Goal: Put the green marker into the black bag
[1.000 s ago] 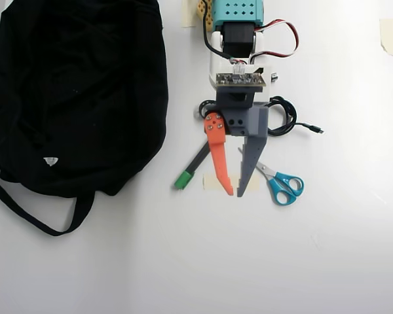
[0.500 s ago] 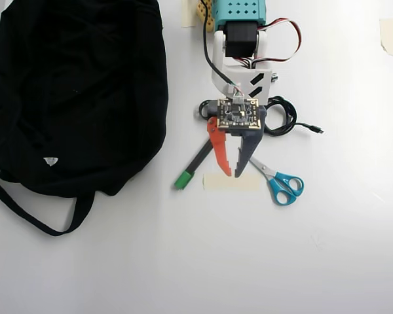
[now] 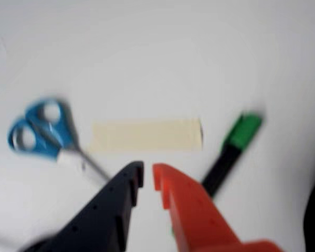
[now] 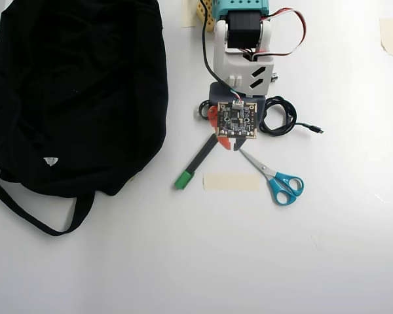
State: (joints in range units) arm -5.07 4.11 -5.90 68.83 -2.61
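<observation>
In the overhead view the gripper [image 4: 230, 146] points down at a slant above the white table [image 4: 327, 248], so that only the tips of its orange finger and dark grey finger show under the square circuit board on the wrist. In the wrist view the gripper [image 3: 147, 177] is blurred, but the two fingertips stand close together with only a thin slit between them, and nothing is held there. The green marker [image 4: 195, 163] lies flat on the table, slanted, its green cap toward the lower left and its black barrel running up toward the gripper; its upper end passes just beside the orange finger. In the wrist view the green marker [image 3: 230, 149] runs behind the orange finger, its capped end showing to the right. The black bag [image 4: 72, 91] lies well to the left in the overhead view, filling the upper left of the table, with its strap looping out below it and a small white label on the fabric. A strip of beige tape [image 4: 231, 182] is stuck to the table just below the gripper, between the marker's cap and the blue-handled scissors [image 4: 278, 182]. A coiled black cable [image 4: 280, 118] lies to the right of the wrist.
</observation>
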